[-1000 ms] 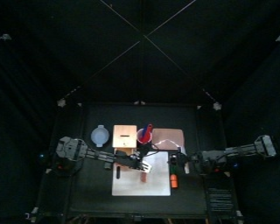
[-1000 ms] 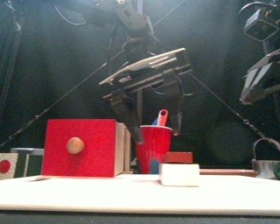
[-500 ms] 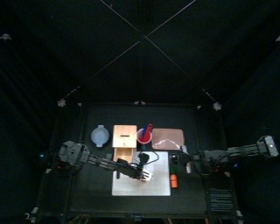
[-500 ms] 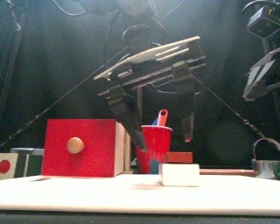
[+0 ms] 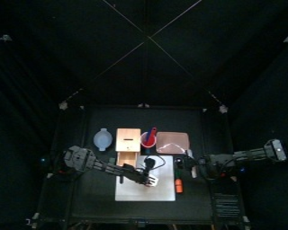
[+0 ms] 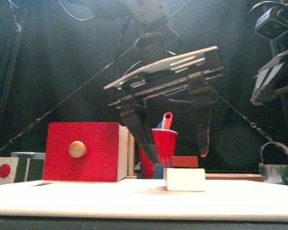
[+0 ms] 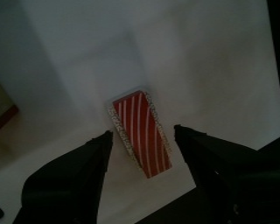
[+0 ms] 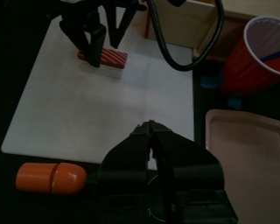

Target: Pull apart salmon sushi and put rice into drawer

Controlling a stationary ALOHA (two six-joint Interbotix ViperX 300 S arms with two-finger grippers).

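Text: none readable in any view.
Labels or brands: none can be made out.
Numbers or signs: none.

Both arms are black with grey, boxy joint housings. The left claw (image 6: 167, 126) has two long, flat black fingers (image 7: 73, 179) below a pale grey crossbar (a looped black cable trails above it). The right claw (image 8: 157, 143) is matte black, its fingers tapering to narrow tips.
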